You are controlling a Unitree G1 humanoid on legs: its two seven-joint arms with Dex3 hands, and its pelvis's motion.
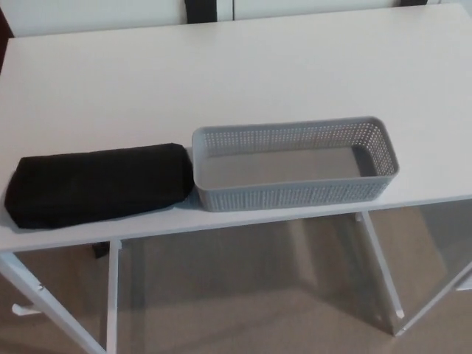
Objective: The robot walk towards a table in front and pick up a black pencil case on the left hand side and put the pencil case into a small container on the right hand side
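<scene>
A long black pencil case (99, 184) lies flat near the front edge of the white table (221, 81), on the left. Its right end touches or nearly touches a grey perforated container (295, 164) that stands to its right, also near the front edge. Nothing lies inside the container. Neither of my hands shows in the head view.
The table's white legs (112, 295) and a slanted brace (44, 295) stand below the front edge over a beige floor. A dark gap (199, 10) shows behind the table's far edge, between white panels.
</scene>
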